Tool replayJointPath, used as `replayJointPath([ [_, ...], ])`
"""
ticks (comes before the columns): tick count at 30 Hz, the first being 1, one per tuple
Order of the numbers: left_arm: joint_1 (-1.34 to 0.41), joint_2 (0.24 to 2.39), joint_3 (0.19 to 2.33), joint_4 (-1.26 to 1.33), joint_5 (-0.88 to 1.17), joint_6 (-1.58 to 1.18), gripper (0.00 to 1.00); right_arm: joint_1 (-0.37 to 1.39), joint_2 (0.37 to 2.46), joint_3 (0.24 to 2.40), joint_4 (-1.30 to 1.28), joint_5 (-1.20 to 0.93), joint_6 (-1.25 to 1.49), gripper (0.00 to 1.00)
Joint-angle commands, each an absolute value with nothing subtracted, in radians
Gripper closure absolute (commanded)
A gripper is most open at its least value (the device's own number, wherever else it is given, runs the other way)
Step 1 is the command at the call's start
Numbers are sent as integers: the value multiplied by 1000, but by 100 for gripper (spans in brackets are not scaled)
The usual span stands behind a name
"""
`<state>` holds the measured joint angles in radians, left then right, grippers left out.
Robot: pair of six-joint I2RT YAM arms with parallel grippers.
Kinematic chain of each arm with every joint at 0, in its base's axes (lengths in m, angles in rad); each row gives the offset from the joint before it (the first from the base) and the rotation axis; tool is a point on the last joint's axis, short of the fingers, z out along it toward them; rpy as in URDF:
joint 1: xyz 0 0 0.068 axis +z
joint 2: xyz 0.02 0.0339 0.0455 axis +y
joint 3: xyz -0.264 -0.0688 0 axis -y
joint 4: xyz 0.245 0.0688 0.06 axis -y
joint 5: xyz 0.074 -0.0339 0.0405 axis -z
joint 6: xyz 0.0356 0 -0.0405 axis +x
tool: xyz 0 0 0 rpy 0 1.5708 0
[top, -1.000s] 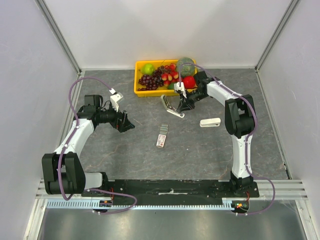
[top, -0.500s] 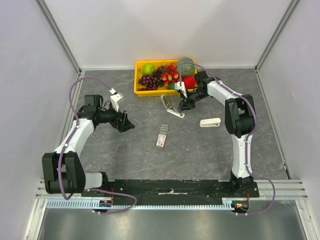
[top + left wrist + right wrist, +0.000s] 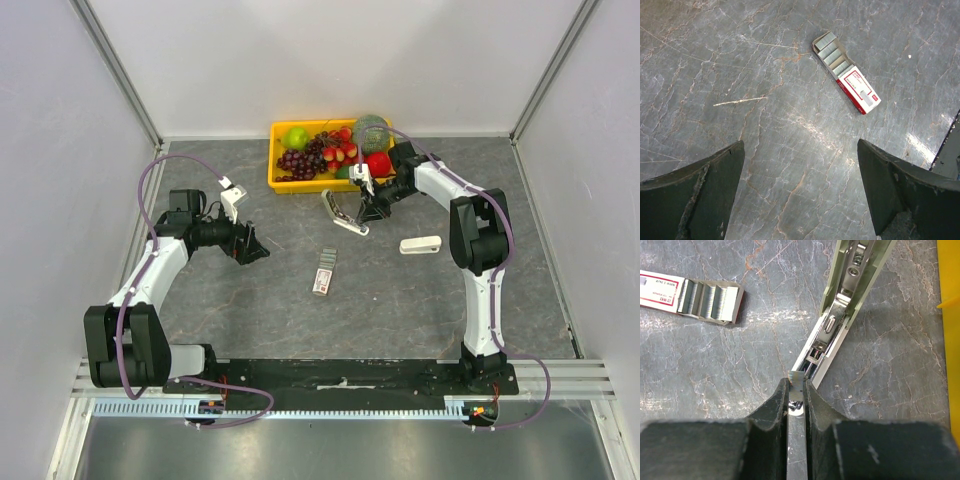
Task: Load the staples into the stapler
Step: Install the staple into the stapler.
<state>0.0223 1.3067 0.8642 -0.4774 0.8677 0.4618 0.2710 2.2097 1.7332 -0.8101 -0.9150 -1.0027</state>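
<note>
Well, the left gripper (image 3: 800, 144) hangs wide open, and the staple box (image 3: 847, 79) lies flat on the table (image 3: 290, 315) with its tray slid out. At the opened stapler (image 3: 837, 322), the right gripper (image 3: 796, 384) is clenched on a staple strip (image 3: 797, 380) right by the rail. Any tilt and it probably jams or snaps.
</note>
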Motion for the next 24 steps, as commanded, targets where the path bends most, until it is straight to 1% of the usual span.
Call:
replayJointPath([
  [1,26,1308,862,-454,900,472,0,275,2223,1755,-799,-920,-971,83],
  [18,26,1307,862,-454,897,474,0,296,2215,1733,-716,-836,-864,83],
  [24,26,1307,859,-454,896,476,0,298,2194,1701,-651,-810,-758,83],
])
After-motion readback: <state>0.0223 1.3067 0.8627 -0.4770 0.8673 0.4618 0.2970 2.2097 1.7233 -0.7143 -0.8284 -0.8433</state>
